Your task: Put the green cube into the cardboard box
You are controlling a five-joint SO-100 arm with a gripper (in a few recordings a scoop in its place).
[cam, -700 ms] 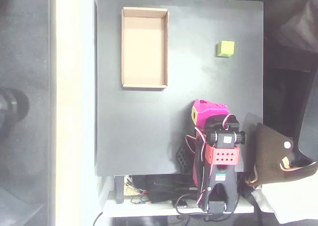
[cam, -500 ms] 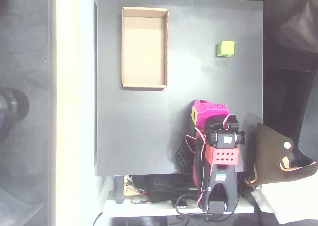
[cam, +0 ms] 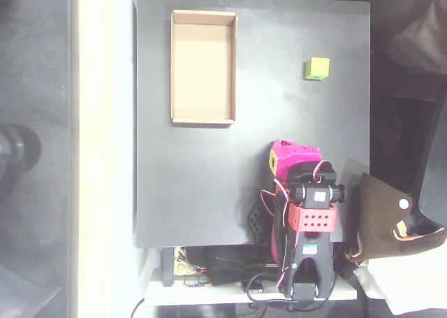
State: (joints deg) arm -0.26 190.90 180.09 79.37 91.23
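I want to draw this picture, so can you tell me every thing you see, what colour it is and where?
cube: 1, lime green, upper right of the board, lying alone.
box: 1, tan cardboard, upper left of the board, nothing inside.
board: 1, black, middle of the overhead view, under the cube and box.
strip: 1, pale, running along the left of the board.
brown thing: 1, dark brown, lower right, off the board; I cannot tell what it is.
cables: several, dark, below the board's lower edge.
arm: 1, pink, red and black, lower right, folded up.
hand: 1, pink with a yellow patch, well below the cube; open or shut cannot be told.
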